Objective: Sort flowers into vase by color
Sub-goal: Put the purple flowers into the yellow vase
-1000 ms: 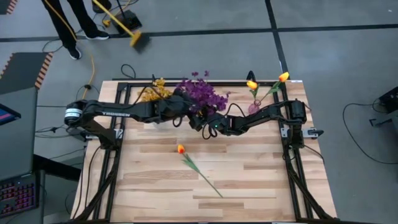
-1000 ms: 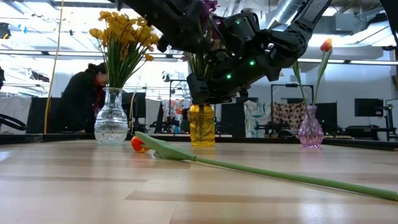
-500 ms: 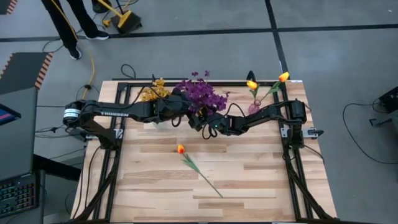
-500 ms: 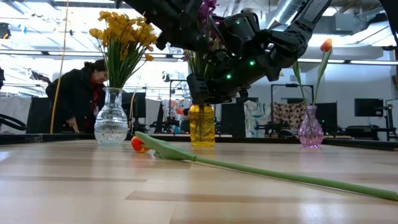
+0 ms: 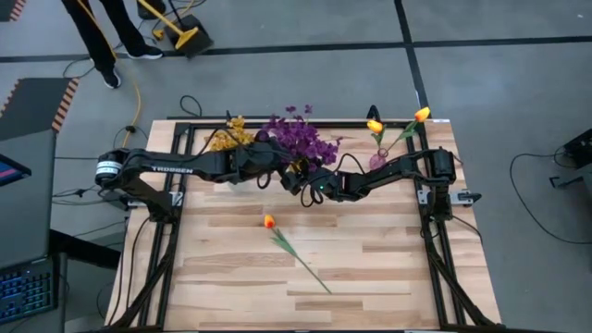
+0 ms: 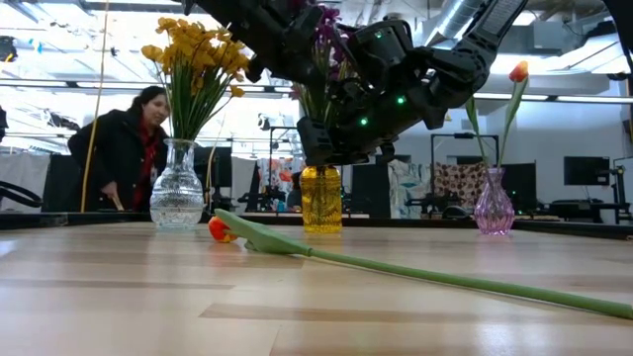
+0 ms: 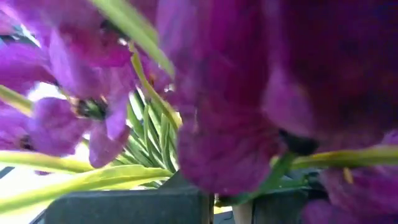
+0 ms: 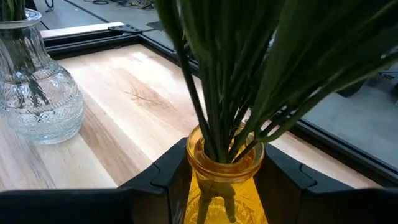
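Note:
Purple flowers [image 5: 298, 141] stand in a yellow vase [image 6: 321, 201] at the table's far middle. My right gripper [image 8: 224, 186] is part open around this vase. My left gripper [image 7: 230, 208] is up among the purple blossoms [image 7: 217, 137], shut; it shows in the high view [image 5: 282, 165] beside the bunch. Yellow flowers [image 6: 193, 49] stand in a clear vase [image 6: 178, 193] to the left. Two orange tulips [image 5: 375, 126] stand in a pink vase [image 6: 494, 208] to the right. One more tulip [image 5: 268, 220] lies flat on the table, its stem [image 6: 445, 280] running toward the near right. My left gripper is shut amid the purple blossoms and green stems; they crowd its fingertips, so I cannot tell whether it touches or holds one. My right gripper has the yellow vase's neck [image 8: 224, 158] between its two fingers [image 8: 165, 180], one on each side just under the rim. It comes in about level from the table's right. The vase stands upright on the table.
The lying tulip takes up the table's middle. Black frame rails [image 5: 185, 139] run along the table's edges. A person [image 6: 124, 148] stands beyond the far edge, behind the clear vase. The near half of the tabletop [image 5: 370, 268] is bare wood.
Neither arm has shifted. The purple blossoms by my left gripper have sunk a little in the low view. The person behind the table has straightened up.

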Controlling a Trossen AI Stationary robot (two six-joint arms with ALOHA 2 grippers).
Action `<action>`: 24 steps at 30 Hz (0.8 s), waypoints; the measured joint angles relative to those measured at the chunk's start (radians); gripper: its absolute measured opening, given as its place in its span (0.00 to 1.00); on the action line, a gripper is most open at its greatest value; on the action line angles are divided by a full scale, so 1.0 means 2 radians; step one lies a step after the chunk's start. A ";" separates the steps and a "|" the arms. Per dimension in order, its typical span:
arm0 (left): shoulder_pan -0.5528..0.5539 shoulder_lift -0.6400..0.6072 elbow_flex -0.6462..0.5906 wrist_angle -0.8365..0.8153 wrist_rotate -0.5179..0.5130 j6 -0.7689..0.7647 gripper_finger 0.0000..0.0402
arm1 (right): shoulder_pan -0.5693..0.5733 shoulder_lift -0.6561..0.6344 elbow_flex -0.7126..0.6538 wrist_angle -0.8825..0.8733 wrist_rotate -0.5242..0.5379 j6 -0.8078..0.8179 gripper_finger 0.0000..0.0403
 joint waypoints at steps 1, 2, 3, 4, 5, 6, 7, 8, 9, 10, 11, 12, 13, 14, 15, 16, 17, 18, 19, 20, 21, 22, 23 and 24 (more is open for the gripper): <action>0.000 0.003 0.000 0.000 0.000 0.000 0.02 | 0.000 0.000 0.000 0.000 0.000 0.000 0.45; 0.000 0.005 0.000 -0.003 0.000 0.000 0.02 | 0.000 0.000 0.000 0.002 0.000 0.000 0.45; 0.000 0.009 0.000 -0.001 0.000 0.000 0.02 | 0.000 0.000 -0.001 0.003 0.000 -0.001 0.45; 0.000 0.012 0.000 0.005 0.000 0.001 0.02 | 0.000 0.000 0.000 0.003 0.000 -0.001 0.45; 0.000 0.015 0.000 0.009 0.000 0.002 0.02 | 0.000 0.000 -0.001 0.004 0.000 -0.001 0.45; 0.000 0.016 0.000 0.009 0.000 0.003 0.03 | 0.000 0.000 -0.001 0.006 0.000 -0.001 0.45; 0.000 0.017 0.000 0.007 0.001 0.003 0.03 | 0.000 0.000 -0.001 0.008 0.000 -0.001 0.45; 0.000 0.017 0.000 0.007 0.001 0.003 0.04 | 0.000 0.000 -0.001 0.008 0.000 -0.001 0.45; 0.000 0.017 0.000 0.007 0.001 0.003 0.04 | 0.000 0.000 -0.001 0.008 0.000 -0.001 0.45; 0.000 0.017 0.000 0.007 0.001 0.004 0.05 | 0.000 0.000 -0.001 0.009 0.000 -0.001 0.45; 0.000 0.016 0.000 0.008 0.001 0.006 0.06 | 0.000 0.000 -0.001 0.009 0.000 -0.001 0.45; 0.000 0.016 0.000 0.008 0.001 0.009 0.07 | 0.000 0.000 -0.001 0.009 0.000 -0.001 0.45; 0.000 0.016 0.000 0.009 0.002 0.013 0.08 | 0.000 0.000 -0.001 0.009 0.000 -0.001 0.45; 0.000 0.016 0.000 0.009 0.002 0.016 0.10 | 0.000 0.000 -0.001 0.009 0.000 -0.001 0.45; 0.000 0.016 0.000 0.009 0.002 0.018 0.11 | -0.001 0.000 -0.001 0.009 0.000 -0.001 0.46; 0.000 0.016 0.000 0.009 0.002 0.019 0.13 | -0.002 0.000 -0.001 0.009 0.000 -0.001 0.46; 0.000 0.016 0.000 0.009 0.003 0.019 0.15 | -0.002 0.000 -0.001 0.009 0.000 -0.001 0.47; 0.000 0.016 0.000 0.009 0.005 0.020 0.17 | -0.002 0.000 -0.001 0.009 0.000 -0.001 0.48; 0.000 0.016 0.000 0.009 0.006 0.020 0.19 | -0.002 0.000 -0.001 0.009 0.000 -0.001 0.48; 0.000 0.016 0.000 0.009 0.006 0.020 0.22 | -0.002 0.000 -0.001 0.009 0.000 -0.001 0.49; 0.000 0.016 0.000 0.009 0.006 0.020 0.24 | -0.002 0.000 -0.001 0.009 0.000 -0.001 0.49; 0.000 0.016 0.000 0.009 0.006 0.020 0.26 | -0.002 0.000 -0.001 0.009 0.000 -0.002 0.50; 0.000 0.016 0.000 0.009 0.006 0.020 0.29 | -0.002 0.000 -0.001 0.009 0.000 -0.002 0.50; 0.000 0.016 0.000 0.009 0.006 0.020 0.31 | -0.002 0.000 -0.001 0.009 0.000 -0.002 0.51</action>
